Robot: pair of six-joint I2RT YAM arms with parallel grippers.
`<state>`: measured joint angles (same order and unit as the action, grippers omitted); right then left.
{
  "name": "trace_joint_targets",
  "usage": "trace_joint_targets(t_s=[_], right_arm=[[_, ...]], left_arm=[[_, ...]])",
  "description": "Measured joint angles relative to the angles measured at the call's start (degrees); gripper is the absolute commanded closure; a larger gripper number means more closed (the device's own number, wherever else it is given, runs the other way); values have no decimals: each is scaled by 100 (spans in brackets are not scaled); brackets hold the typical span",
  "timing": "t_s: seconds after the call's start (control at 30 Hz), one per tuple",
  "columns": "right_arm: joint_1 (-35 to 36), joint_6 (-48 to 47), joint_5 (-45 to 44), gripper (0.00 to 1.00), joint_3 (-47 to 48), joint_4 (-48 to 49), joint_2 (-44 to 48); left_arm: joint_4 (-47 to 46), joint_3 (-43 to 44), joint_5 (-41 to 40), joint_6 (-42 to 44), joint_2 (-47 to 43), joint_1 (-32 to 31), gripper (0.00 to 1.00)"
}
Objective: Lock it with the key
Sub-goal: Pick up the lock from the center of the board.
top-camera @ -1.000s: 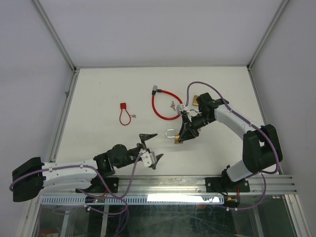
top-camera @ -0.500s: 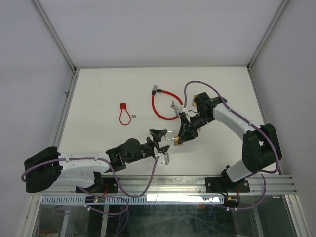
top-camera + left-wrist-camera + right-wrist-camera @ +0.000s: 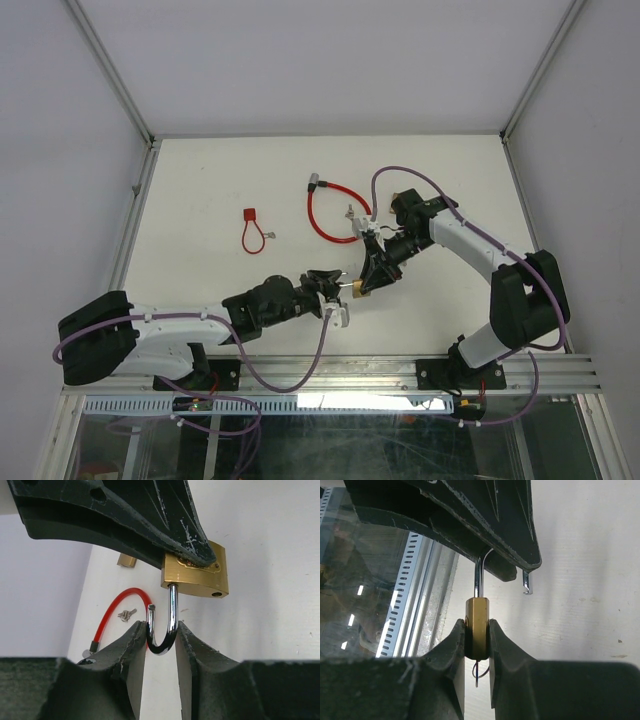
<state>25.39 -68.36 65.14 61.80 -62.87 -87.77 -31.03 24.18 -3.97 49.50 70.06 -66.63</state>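
A brass padlock [image 3: 356,288] hangs well above the table between both arms, with its steel shackle [image 3: 167,625] swung open. My right gripper [image 3: 367,279] is shut on the brass body [image 3: 477,616], which sits squarely between the pads. My left gripper [image 3: 332,283] has its two fingertips pressed against both sides of the shackle's bend [image 3: 161,639]. The shackle's free end [image 3: 526,586] hangs loose. A small silver key [image 3: 349,212] lies on the table by the red cable [image 3: 325,212], also seen in the left wrist view [image 3: 127,614]. A thin wire ring [image 3: 481,672] dangles under the padlock.
A looped red cable lock lies behind the padlock. A small red lock [image 3: 250,231] with its own key [image 3: 272,234] sits at the left. A second brass lock [image 3: 127,560] lies farther back near the right arm. The table's metal rail [image 3: 415,600] runs along its front edge.
My left arm reached right and forward to the padlock, and its jaws went from wide open to closed against the shackle. The right gripper kept holding the padlock, shifting only slightly.
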Motion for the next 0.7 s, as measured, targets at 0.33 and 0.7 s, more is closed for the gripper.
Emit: trace_joint_targets(t_s=[0.33, 0.7], right_arm=[[4, -50, -83, 100, -2, 63, 7], [50, 48, -332, 100, -208, 595, 413]], left_arm=[[662, 302, 551, -1196, -98, 195, 83], [905, 533, 1832, -3397, -151, 984, 77]])
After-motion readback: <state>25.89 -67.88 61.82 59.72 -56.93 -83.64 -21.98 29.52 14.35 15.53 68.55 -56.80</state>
